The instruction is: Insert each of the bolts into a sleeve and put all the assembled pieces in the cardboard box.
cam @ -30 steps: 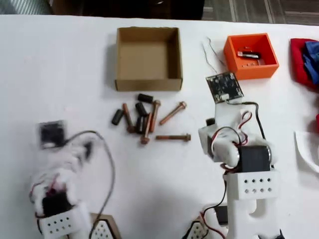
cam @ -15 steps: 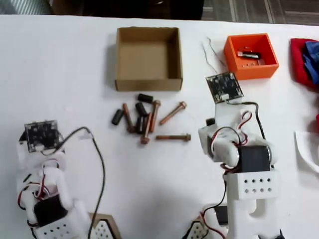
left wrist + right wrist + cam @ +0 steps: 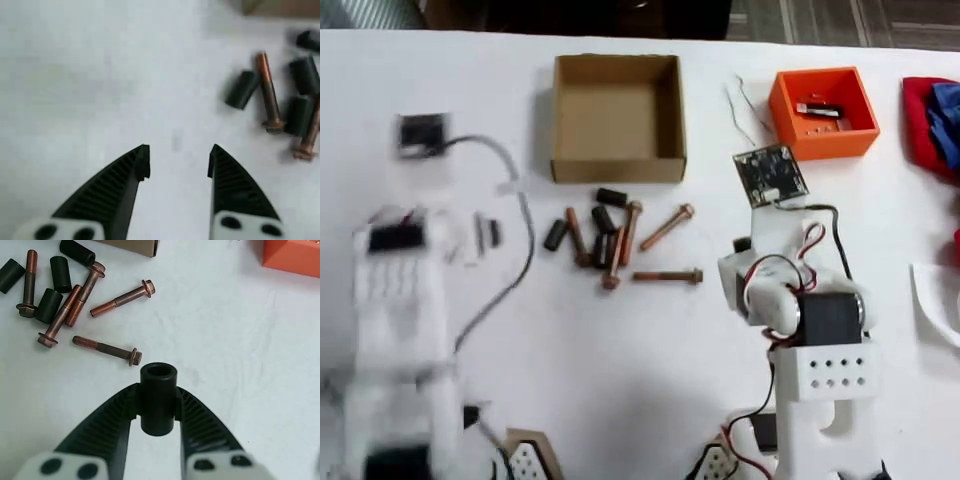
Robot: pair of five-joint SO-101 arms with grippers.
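Several copper bolts (image 3: 667, 275) and black sleeves (image 3: 555, 235) lie in a loose pile in front of the empty cardboard box (image 3: 617, 170). My right gripper (image 3: 157, 395) is shut on one black sleeve (image 3: 158, 410), held upright just above the table, right of the pile near a lone bolt (image 3: 106, 350). In the high view that gripper (image 3: 742, 245) sits under the right arm. My left gripper (image 3: 175, 162) hangs open over bare table to the left of the pile, the nearest sleeve (image 3: 243, 90) and a bolt (image 3: 267, 90) a short way off.
An orange bin (image 3: 823, 140) holding small parts stands right of the cardboard box. Red and blue cloth (image 3: 932, 115) lies at the right edge. The left arm's cable (image 3: 515, 215) loops over the table beside the pile.
The left arm has swung up from the table's front edge and stretched forward to the left of the pile. The right arm and its sleeve have not moved.
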